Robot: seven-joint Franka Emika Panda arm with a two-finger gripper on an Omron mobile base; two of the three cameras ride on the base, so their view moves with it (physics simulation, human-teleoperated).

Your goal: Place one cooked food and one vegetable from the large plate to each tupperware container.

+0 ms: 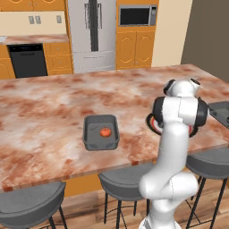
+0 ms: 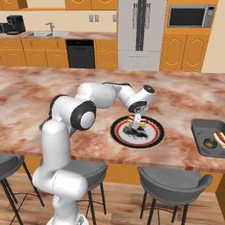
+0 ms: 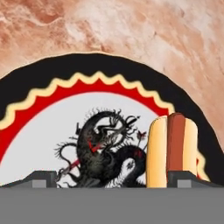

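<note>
On the large plate, a hot dog lies beside the right fingertip of the pincer; the white centre toward the left fingertip bears a black dragon figure. Open surface surrounds the plate.

We see the large plate lying flat on the marbled surface near its front edge: black outer rim, red ring with a wavy cream border, white centre bearing a black dragon figure. One hot dog, a sausage in a bun, lies on it toward the rim. One dark grey tupperware container sits well apart from the plate and holds a small round red-orange vegetable. The other container lies near the plate's opposite side, holding a hot dog beside a dark roundish item we cannot identify.
</note>
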